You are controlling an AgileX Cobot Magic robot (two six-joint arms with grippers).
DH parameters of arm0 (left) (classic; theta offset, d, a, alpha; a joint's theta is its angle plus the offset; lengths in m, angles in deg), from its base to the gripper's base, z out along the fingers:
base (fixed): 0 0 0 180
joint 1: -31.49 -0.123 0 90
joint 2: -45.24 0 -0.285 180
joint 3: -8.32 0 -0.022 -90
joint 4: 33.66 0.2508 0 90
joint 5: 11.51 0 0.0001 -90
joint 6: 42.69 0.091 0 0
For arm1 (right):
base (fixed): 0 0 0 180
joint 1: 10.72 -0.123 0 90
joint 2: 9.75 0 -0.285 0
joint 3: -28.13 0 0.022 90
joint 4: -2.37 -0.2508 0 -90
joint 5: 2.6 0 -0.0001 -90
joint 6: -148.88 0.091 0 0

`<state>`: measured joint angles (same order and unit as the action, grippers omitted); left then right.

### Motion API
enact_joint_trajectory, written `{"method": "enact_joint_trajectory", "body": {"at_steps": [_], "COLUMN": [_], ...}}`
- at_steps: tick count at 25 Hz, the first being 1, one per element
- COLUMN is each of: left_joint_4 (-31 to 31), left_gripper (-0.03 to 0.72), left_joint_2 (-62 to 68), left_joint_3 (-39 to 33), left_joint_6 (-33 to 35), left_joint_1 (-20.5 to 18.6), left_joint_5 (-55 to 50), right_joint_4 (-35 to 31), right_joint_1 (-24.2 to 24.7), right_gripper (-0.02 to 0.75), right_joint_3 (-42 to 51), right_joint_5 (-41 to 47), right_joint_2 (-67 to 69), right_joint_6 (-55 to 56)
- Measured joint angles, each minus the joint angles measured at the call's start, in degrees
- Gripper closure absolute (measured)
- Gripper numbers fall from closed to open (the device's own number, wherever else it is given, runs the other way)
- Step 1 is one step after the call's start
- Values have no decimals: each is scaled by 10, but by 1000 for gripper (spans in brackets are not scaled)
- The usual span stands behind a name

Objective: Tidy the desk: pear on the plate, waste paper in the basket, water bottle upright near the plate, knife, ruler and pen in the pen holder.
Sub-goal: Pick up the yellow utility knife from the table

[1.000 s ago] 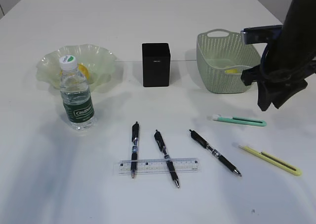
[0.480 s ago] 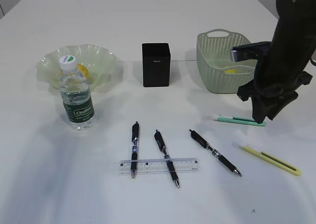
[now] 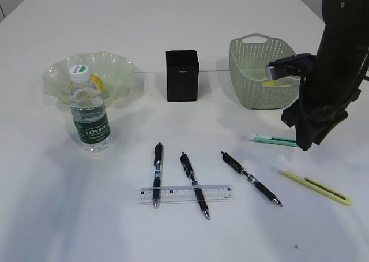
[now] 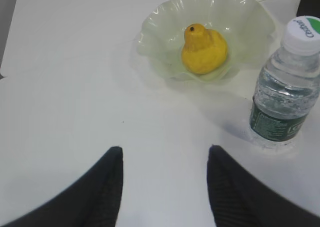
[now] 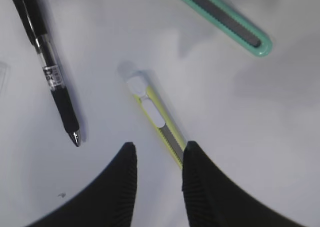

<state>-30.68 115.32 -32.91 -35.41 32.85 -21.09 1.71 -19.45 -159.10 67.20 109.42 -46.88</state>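
The right gripper (image 5: pixel 157 184) hangs above the desk (image 3: pixel 184 233), jaws parted and empty, directly over the yellow utility knife (image 5: pixel 159 123), whose handle runs between the fingertips in the right wrist view. The pen holder (image 3: pixel 182 75) serves as the landmark. The yellow knife lies in front of it and far to its right, and the green utility knife (image 3: pixel 279 140) lies between the two, nearer the basket (image 3: pixel 253 86). Three pens (image 3: pixel 193 183) and the ruler (image 3: pixel 185 194) lie directly in front of the holder. The plate (image 3: pixel 63 77), holding the pear (image 4: pixel 203 48), sits to its left, with the water bottle (image 3: pixel 89 109) upright just beside the plate.

The left gripper (image 4: pixel 165 187) is open and empty near the bottle.

The step in hand appears to be picking up the yellow knife. Good practice:
- Descend straight, with the jaws straddling the narrow width of the handle.
- Grip near mid-length so the knife does not tip.
- Close only once the fingertips almost touch the desk.
- Keep clear of the nearest pen.
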Motion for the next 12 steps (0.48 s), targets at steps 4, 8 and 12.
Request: {"method": "enact_joint_trajectory", "body": {"at_steps": [4,8,12], "left_joint_4": [0,0,0], "left_gripper": [307,306,307], "left_joint_2": [0,0,0], "left_joint_3": [0,0,0], "left_joint_6": [0,0,0], "left_joint_1": [0,0,0], "left_joint_5": [-1,-4,-9], "right_joint_4": [0,2,2], "right_joint_1": [0,0,0], "right_gripper": [499,499,499], "right_joint_3": [31,39,39], "right_joint_5": [-1,-1,-1], "right_joint_2": [0,0,0], "right_joint_6": [-24,-100,-153]}}
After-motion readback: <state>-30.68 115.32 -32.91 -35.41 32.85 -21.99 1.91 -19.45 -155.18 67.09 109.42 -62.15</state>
